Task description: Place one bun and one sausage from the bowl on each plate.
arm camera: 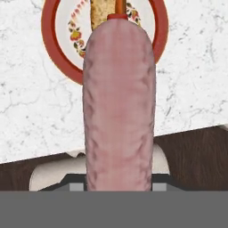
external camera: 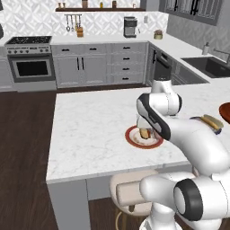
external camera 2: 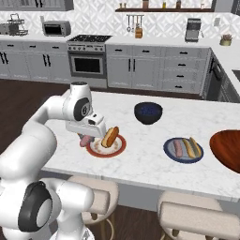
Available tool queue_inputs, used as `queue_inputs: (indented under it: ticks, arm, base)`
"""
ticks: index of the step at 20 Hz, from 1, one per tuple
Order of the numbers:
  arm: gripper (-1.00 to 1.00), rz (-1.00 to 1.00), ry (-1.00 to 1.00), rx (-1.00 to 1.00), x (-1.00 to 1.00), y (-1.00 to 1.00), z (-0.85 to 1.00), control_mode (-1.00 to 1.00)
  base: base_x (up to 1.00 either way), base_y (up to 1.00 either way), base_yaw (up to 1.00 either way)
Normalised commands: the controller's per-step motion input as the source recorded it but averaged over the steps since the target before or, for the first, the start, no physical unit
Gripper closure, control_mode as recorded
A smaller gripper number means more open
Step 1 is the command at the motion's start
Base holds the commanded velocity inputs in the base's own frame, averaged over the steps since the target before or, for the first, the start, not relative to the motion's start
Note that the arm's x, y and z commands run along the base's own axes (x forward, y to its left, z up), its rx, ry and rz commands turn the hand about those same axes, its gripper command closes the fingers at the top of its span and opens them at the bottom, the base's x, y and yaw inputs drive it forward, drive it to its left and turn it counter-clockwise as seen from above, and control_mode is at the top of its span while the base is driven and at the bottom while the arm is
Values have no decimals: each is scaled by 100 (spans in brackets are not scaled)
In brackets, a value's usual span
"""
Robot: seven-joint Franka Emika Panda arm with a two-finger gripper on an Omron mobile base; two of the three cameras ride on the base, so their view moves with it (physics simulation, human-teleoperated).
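Observation:
My gripper (external camera 2: 90, 134) is shut on a pink sausage (arm camera: 119, 107) that points lengthways away from the hand. It hovers just above the near-left edge of the white plate with the orange-red rim (external camera 2: 107, 155) (external camera: 130, 140). A tan bun (external camera 2: 110, 136) (external camera: 144, 133) lies on that plate. In the hand view the plate's rim (arm camera: 51, 40) and the bun's end (arm camera: 101, 11) show beyond the sausage tip. To the right, the slate-blue plate (external camera 2: 168, 149) carries a sausage and a bun. The reddish-brown bowl (external camera 2: 227, 150) sits at the far right edge.
A dark blue-black bowl (external camera 2: 148, 112) stands behind the two plates. The counter's front edge runs close below the plates, with padded stools (external camera 2: 96, 199) tucked under it. My own arm (external camera: 157, 119) blocks part of the white plate in the left base view.

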Motion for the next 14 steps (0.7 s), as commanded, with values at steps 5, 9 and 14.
queue_inputs:
  ticks: [5, 9, 14]
  arm:
    - [100, 0, 0, -1, 6, 14, -3, -100]
    - [100, 0, 1, -6, 86, 82, -29, -100]
    - [100, 0, 4, 0, 100, 28, -35, -100]
  base:
    - [22, 27, 0]
    - [0, 0, 0]
    - [0, 0, 0]
